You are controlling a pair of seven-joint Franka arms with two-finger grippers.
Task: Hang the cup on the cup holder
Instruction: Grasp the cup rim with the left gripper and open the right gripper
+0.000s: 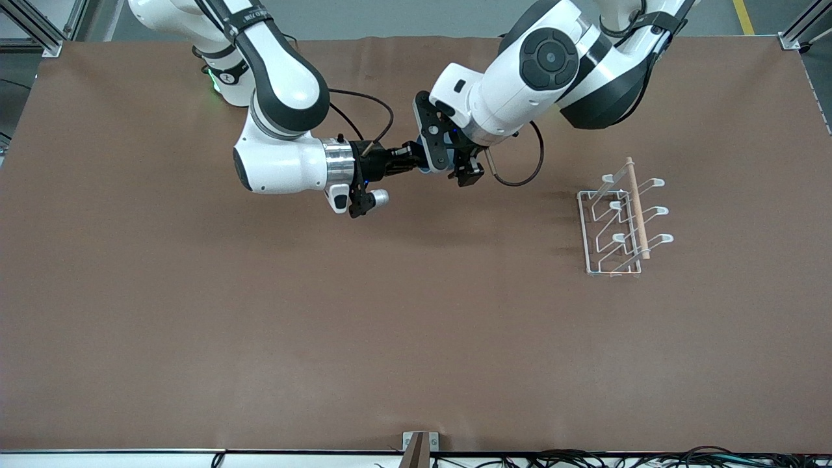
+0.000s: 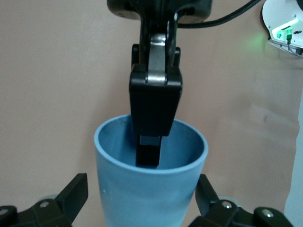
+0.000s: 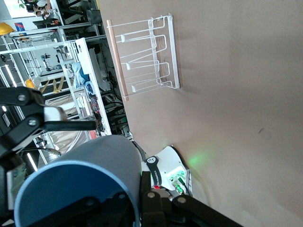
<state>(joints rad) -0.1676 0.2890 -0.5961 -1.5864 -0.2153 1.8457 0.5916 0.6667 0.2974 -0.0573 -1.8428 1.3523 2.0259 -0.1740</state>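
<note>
This is a robotics lab or workshop: two white Franka arms (image 1: 279, 97) stand at a wide brown-covered surface (image 1: 195, 325) framed by aluminium struts (image 1: 39, 29), cables (image 1: 650, 455) run along its edge, and equipment-laden shelving (image 3: 61, 71) fills the background hall.

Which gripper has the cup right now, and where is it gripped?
The right gripper pinches the cup at its rim, one finger inside. The left gripper, open, straddles the cup's body.

Cup (image 2: 149, 189) midair; cup holder (image 1: 623, 221) toward left arm's end.
</note>
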